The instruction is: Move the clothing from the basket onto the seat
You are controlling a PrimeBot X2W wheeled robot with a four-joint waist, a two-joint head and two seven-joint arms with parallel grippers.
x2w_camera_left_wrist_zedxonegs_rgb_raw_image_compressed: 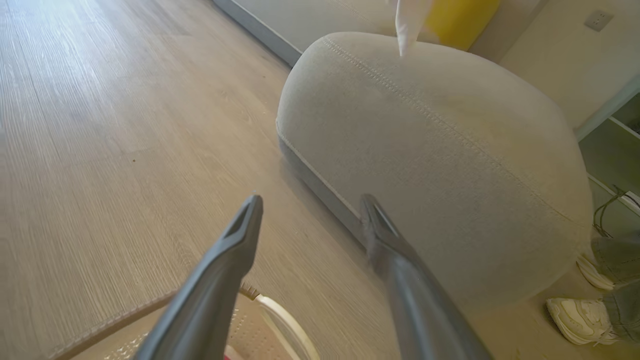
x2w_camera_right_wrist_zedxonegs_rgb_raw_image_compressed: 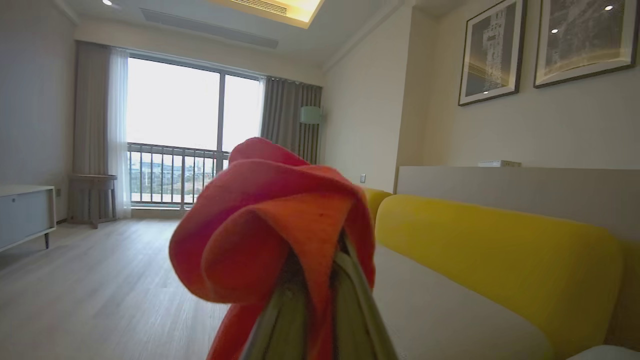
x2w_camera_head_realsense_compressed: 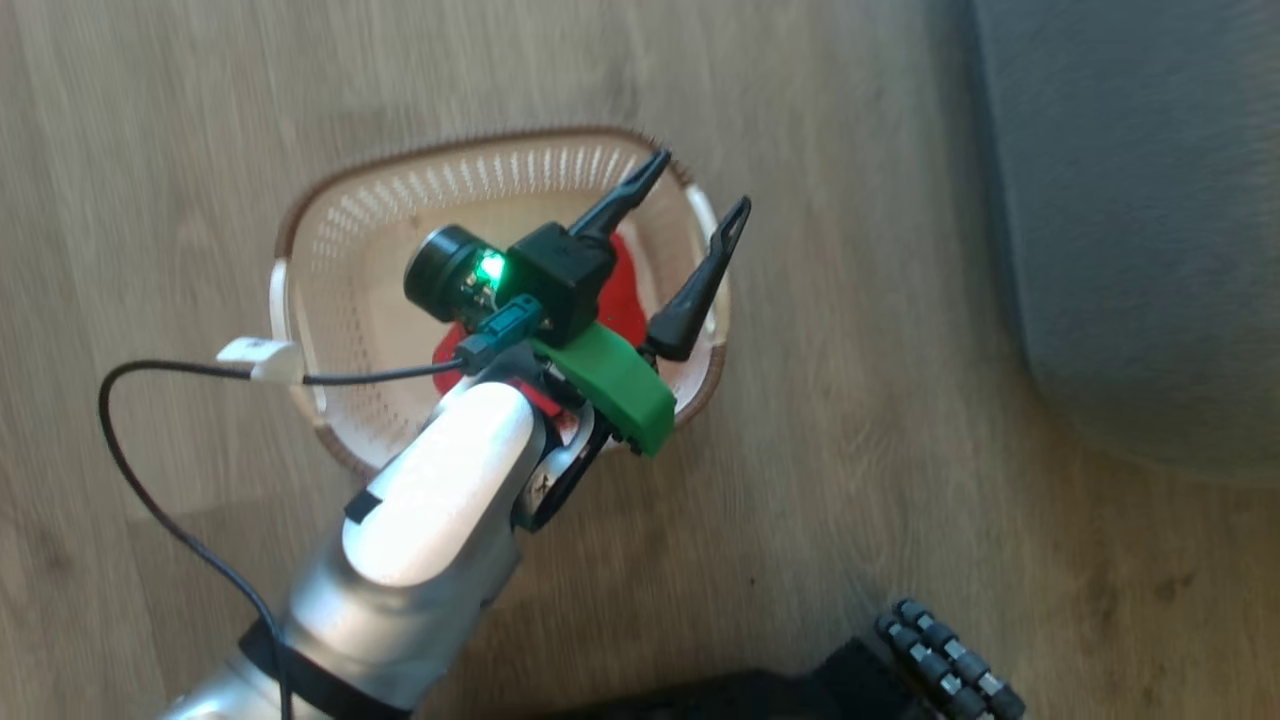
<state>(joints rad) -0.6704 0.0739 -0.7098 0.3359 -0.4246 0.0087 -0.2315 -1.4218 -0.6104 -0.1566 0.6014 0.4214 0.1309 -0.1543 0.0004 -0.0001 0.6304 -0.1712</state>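
The cream basket (x2w_camera_head_realsense_compressed: 345, 235) stands on the wood floor, with red clothing (x2w_camera_head_realsense_compressed: 625, 290) lying inside it. My left gripper (x2w_camera_head_realsense_compressed: 700, 180) hovers over the basket's right side, open and empty. Along its fingers in the left wrist view, the left gripper (x2w_camera_left_wrist_zedxonegs_rgb_raw_image_compressed: 311, 200) points past the basket rim (x2w_camera_left_wrist_zedxonegs_rgb_raw_image_compressed: 115, 322) toward the grey seat (x2w_camera_left_wrist_zedxonegs_rgb_raw_image_compressed: 440, 165). A white piece of cloth (x2w_camera_left_wrist_zedxonegs_rgb_raw_image_compressed: 409, 22) hangs at the seat's top edge. The seat (x2w_camera_head_realsense_compressed: 1130, 200) lies right of the basket. My right gripper (x2w_camera_right_wrist_zedxonegs_rgb_raw_image_compressed: 312, 260) is shut on a red garment (x2w_camera_right_wrist_zedxonegs_rgb_raw_image_compressed: 270, 215), held up in the air beside a pale cushion (x2w_camera_right_wrist_zedxonegs_rgb_raw_image_compressed: 440, 310).
A person's pale shoes (x2w_camera_left_wrist_zedxonegs_rgb_raw_image_compressed: 575, 312) stand on the floor just beyond the seat. A yellow backrest (x2w_camera_right_wrist_zedxonegs_rgb_raw_image_compressed: 500, 240) runs along the wall. A black cable (x2w_camera_head_realsense_compressed: 150, 480) loops off my left arm. A low cabinet (x2w_camera_right_wrist_zedxonegs_rgb_raw_image_compressed: 25, 210) stands at the far left.
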